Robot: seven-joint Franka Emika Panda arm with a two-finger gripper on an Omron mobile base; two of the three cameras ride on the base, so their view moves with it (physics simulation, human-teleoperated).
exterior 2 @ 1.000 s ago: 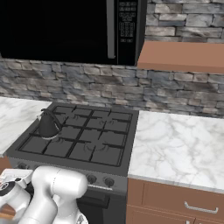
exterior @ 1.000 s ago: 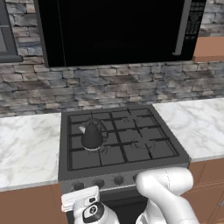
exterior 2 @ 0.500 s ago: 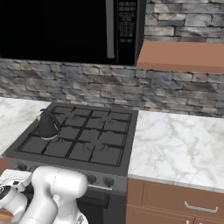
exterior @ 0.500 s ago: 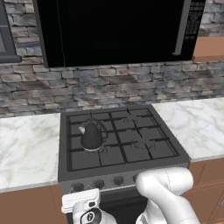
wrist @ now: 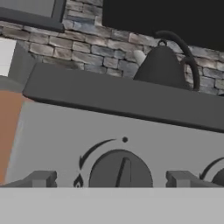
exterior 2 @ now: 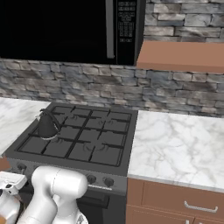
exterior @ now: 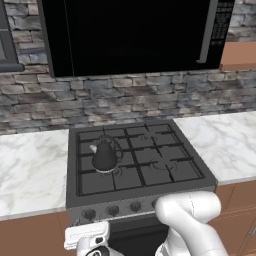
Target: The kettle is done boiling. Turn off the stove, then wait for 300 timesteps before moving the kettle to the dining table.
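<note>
From the left base camera you see the marble bench (exterior: 30, 170) on the left, then the stove (exterior: 142, 187) with the kettle (exterior: 104, 156) on its front-left burner, spout to the left, and the white arm bent low in front of the knob row. The right base camera adds the wooden drawer front (exterior 2: 175, 203) under the bench to the right of the stove.

The hand view gives you what neither base camera does: the tool (wrist: 114, 179) right up at the stove's front panel, its two fingers spread wide, one on each side of a round knob (wrist: 120, 171) without touching it, pinching nothing. The kettle rises behind the stove's top edge.

Against a second ago, kettle and base are unchanged; the wrist sits slightly further back from the panel.
</note>
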